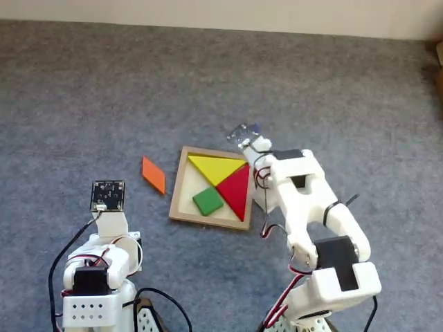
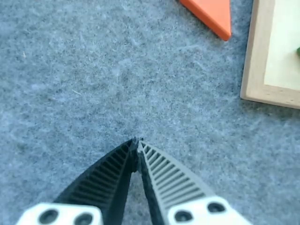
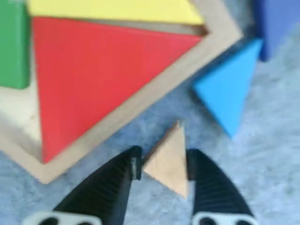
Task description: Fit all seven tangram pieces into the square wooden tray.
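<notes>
Tan triangle (image 3: 169,166) sits pinched in the right end effector (image 3: 163,157), flat on the table just outside the tray (image 3: 117,116), likely gripped so it can be lifted in beside the seated red (image 3: 93,75), yellow (image 3: 112,9) and green (image 3: 11,47) pieces. A blue triangle (image 3: 229,89) lies near. The left end effector (image 2: 137,143), pressed together, hangs near the orange piece (image 2: 211,14).

Table (image 1: 104,90): grey felt-like covering, evenly lit. Pale beige strip (image 1: 277,14) along 12 o'clock edge. Brown object (image 1: 439,54), cut off, at 2 o'clock.
</notes>
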